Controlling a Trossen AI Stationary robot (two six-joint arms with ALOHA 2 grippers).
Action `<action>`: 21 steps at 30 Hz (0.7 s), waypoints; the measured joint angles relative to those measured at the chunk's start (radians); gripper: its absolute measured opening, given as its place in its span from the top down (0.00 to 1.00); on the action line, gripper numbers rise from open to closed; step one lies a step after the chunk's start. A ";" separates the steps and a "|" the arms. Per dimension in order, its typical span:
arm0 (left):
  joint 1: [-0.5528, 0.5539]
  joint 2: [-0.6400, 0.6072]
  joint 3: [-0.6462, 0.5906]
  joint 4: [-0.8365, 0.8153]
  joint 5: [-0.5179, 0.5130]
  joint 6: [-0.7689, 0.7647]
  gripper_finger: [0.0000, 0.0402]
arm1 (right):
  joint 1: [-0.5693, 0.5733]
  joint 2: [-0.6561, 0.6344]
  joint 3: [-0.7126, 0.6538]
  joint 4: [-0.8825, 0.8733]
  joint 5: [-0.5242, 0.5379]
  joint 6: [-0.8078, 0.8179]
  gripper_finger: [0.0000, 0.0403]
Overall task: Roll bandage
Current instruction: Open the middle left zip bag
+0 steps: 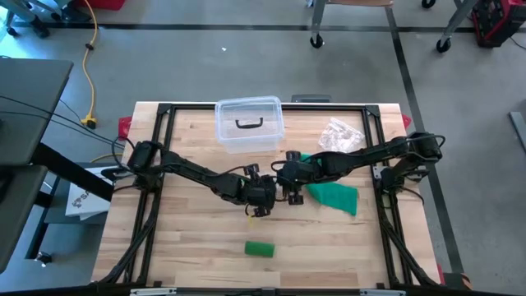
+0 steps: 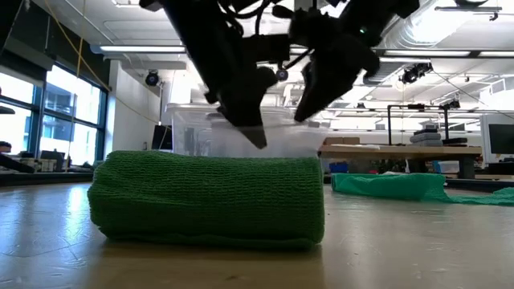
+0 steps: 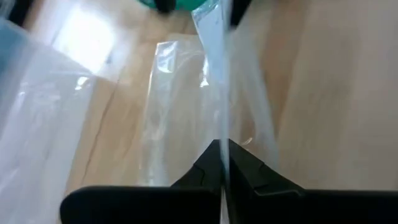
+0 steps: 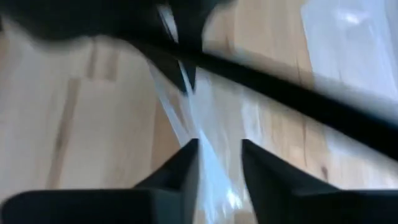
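A rolled green bandage [image 1: 259, 248] [image 2: 209, 197] lies on its side near the table's front edge. A loose green bandage [image 1: 333, 196] [image 2: 393, 186] is spread flat right of centre. Both grippers meet above the table's middle. My left gripper [image 1: 261, 199] [image 3: 222, 152] is shut on a clear plastic film [image 3: 217, 93] [image 4: 186, 118]. My right gripper [image 1: 288, 185] [image 4: 219, 152] is open, and the film runs through the gap between its fingers. My left gripper pinches a narrow gathered fold of the clear film [image 3: 222, 134] between its two fingers, which slant down from the table's left. The film stretches from the fingers toward my right gripper, clear of the table. Whether my right gripper's fingers [image 4: 186, 162] touch the film, I cannot tell.
A clear lidded plastic box [image 1: 249, 123] stands at the table's far middle. A crumpled clear wrapper [image 1: 341, 136] lies at the far right. A black frame [image 1: 164, 111] runs around the tabletop. Bare wood shows at the near left and near right.
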 joint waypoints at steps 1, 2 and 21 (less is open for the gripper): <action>-0.004 0.007 0.000 -0.012 -0.022 -0.023 1.00 | 0.002 -0.006 0.000 -0.020 0.000 0.008 0.65; -0.008 0.011 -0.001 -0.029 -0.045 -0.050 1.00 | 0.007 -0.018 -0.001 -0.038 0.000 0.016 0.62; -0.032 0.020 -0.094 0.243 -0.015 -0.164 1.00 | 0.327 -0.148 -0.615 0.897 0.047 0.001 0.57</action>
